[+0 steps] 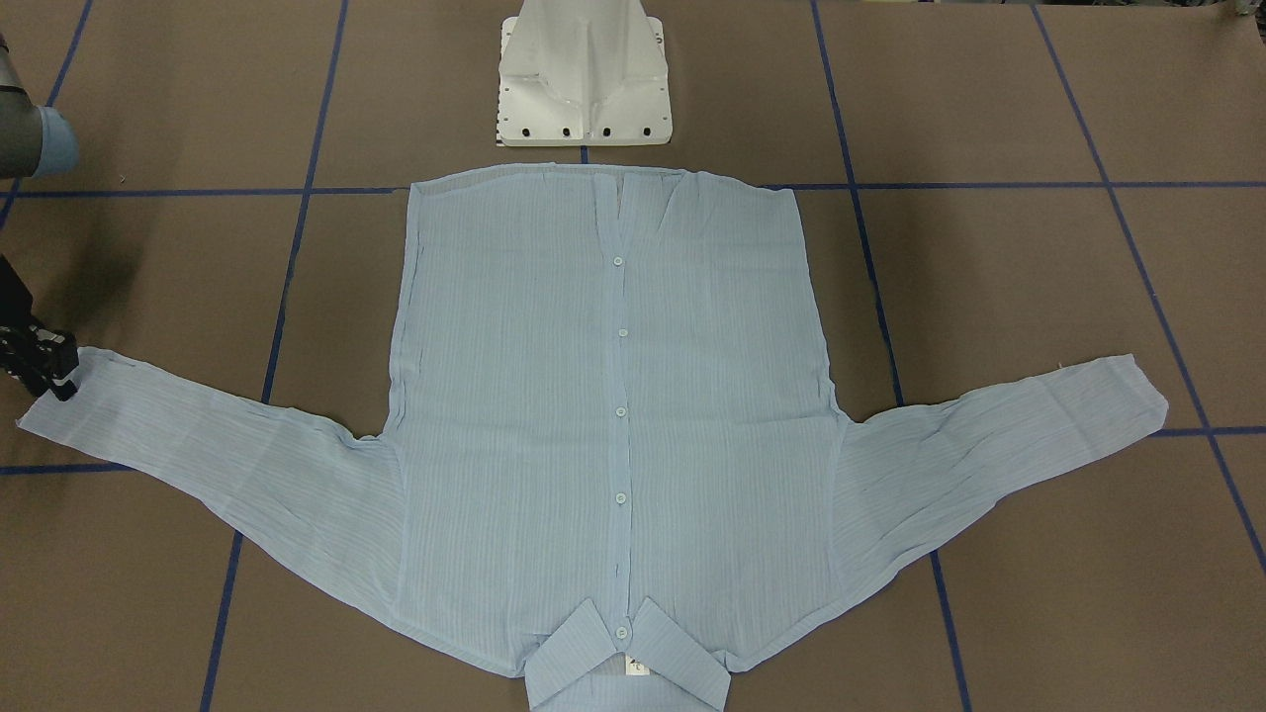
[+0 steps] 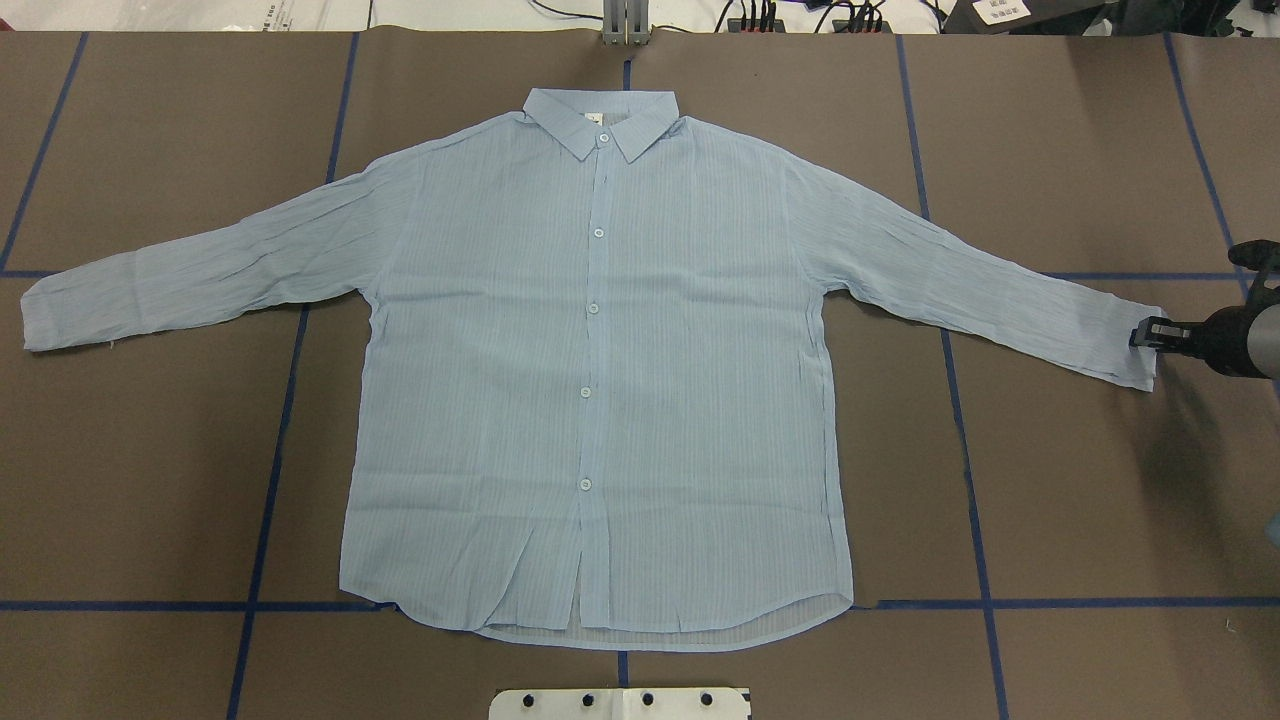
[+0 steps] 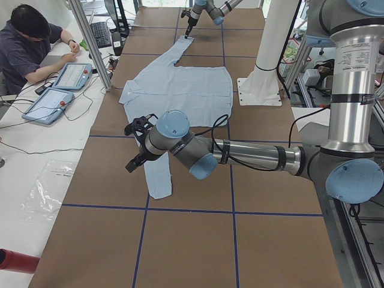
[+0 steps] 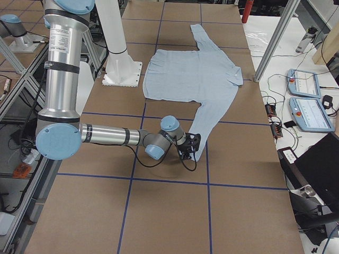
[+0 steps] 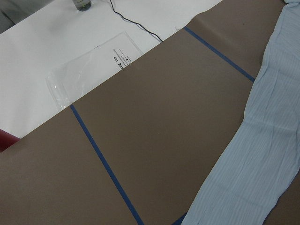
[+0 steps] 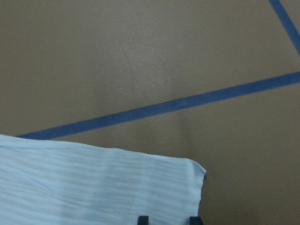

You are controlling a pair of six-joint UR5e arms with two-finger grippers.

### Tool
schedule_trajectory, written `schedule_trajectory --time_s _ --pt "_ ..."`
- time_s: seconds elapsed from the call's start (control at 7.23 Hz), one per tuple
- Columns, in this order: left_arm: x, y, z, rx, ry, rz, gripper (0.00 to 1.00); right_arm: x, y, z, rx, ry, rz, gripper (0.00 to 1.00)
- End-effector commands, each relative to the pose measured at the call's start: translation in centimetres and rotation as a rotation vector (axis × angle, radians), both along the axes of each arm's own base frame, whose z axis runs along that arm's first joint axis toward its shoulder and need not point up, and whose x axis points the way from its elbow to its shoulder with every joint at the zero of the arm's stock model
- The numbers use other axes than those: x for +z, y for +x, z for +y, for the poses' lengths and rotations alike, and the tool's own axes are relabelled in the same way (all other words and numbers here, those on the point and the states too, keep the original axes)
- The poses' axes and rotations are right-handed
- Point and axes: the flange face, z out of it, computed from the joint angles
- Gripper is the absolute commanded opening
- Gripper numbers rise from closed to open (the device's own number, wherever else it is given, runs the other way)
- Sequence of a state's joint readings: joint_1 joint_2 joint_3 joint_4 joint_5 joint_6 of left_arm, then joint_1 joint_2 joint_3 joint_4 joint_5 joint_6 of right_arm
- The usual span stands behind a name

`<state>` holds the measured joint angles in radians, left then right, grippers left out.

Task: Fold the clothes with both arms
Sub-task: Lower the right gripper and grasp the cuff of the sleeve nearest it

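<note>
Apparently shirt (image 2: 600,380) collar label (image 1: 636,668) reads illegibly.

Even, bright light throws a soft shadow beside the right gripper (image 2: 1138,336); its wrist view is blurry.

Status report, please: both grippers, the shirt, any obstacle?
Right gripper closing on the right cuff. Left gripper beside the left sleeve, jaws not readable. Shirt flat, buttoned, unfolded. Nothing lies on it.
</note>
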<state>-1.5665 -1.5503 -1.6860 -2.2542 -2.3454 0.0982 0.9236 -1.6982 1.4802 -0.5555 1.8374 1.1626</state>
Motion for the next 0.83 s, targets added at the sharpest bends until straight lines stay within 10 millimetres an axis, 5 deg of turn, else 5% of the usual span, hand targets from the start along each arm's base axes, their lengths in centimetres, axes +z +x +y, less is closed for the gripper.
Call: schedule_trajectory --time_s 0.0,0.28,0.41,0.69 --pt "0.1 0.0 0.0 0.000 -0.002 0.000 1.00 0.1 0.1 0.1 0.004 0.000 0.002 0.00" --pt "0.4 0.0 0.1 0.000 -0.007 0.000 1.00 -0.9 -0.1 -0.3 0.006 0.017 -0.008 0.00" --pt "0.4 0.0 0.1 0.000 -0.008 0.000 1.00 -3.1 -0.2 -0.5 0.006 0.048 -0.033 0.00" --pt "0.5 0.0 0.1 0.000 -0.008 0.000 1.00 -10.8 -0.8 -1.4 0.006 0.158 -0.116 0.00"
